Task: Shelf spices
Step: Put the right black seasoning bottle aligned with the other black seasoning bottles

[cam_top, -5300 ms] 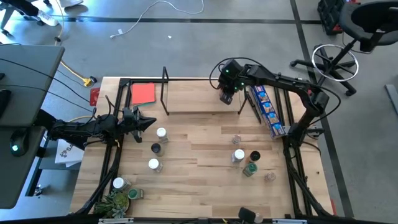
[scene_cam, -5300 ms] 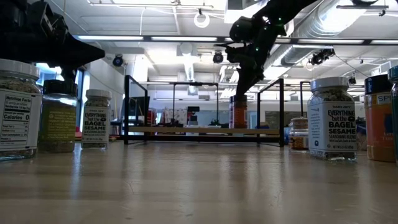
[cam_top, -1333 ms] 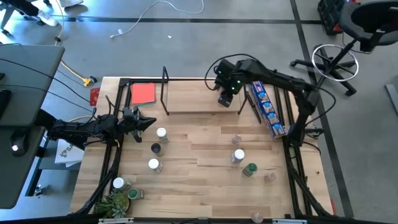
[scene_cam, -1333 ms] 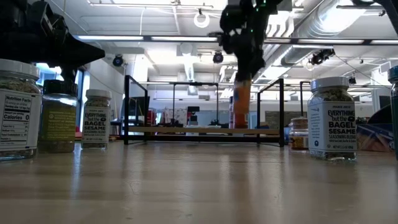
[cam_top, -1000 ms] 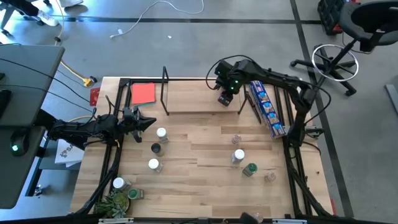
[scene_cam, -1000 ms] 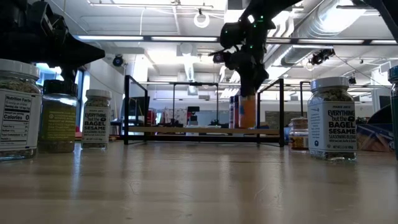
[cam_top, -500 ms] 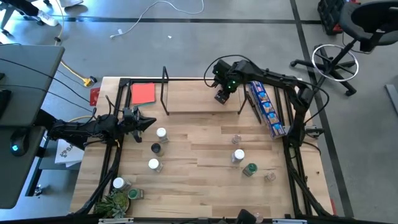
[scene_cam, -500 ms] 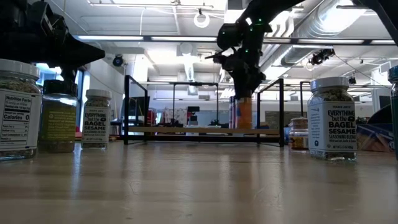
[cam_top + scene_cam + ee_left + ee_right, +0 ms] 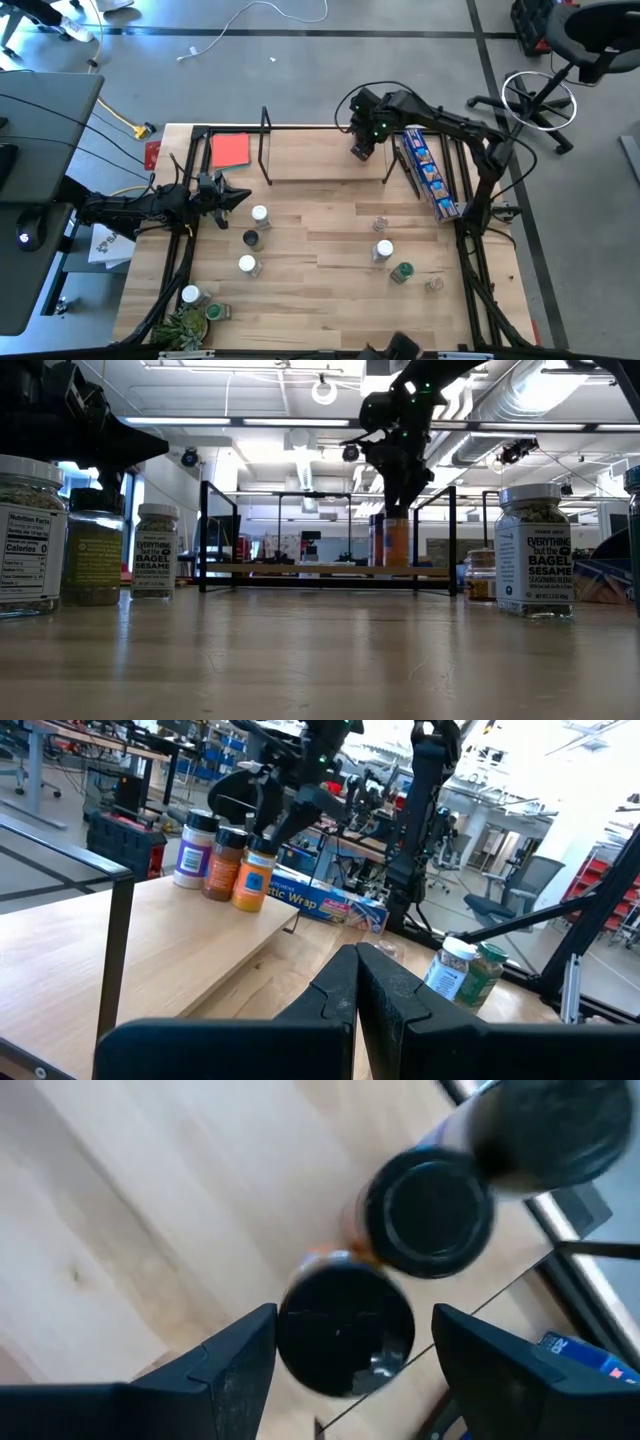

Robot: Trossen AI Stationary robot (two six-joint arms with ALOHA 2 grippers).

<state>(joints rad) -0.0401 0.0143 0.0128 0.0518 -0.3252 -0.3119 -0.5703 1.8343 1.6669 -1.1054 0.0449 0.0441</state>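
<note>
The shelf is a light-wood board with black wire ends at the table's far side. Three spice jars stand at its right end: a white-labelled one, a brown one and an orange one. My right gripper hangs open just above the orange jar's black lid, a finger on either side and touching nothing that shows. My left gripper is shut and holds nothing near the table's left edge. More spice jars stand on the table.
A long blue packet lies right of the shelf, and a red card left of it. A small plant sits at the near left corner. Loose jars cluster mid-left and mid-right, with bare wood between.
My right gripper has drawn a little up and toward the far edge over the orange jar. The jar stays standing upright on the shelf's right end beside the other two.
</note>
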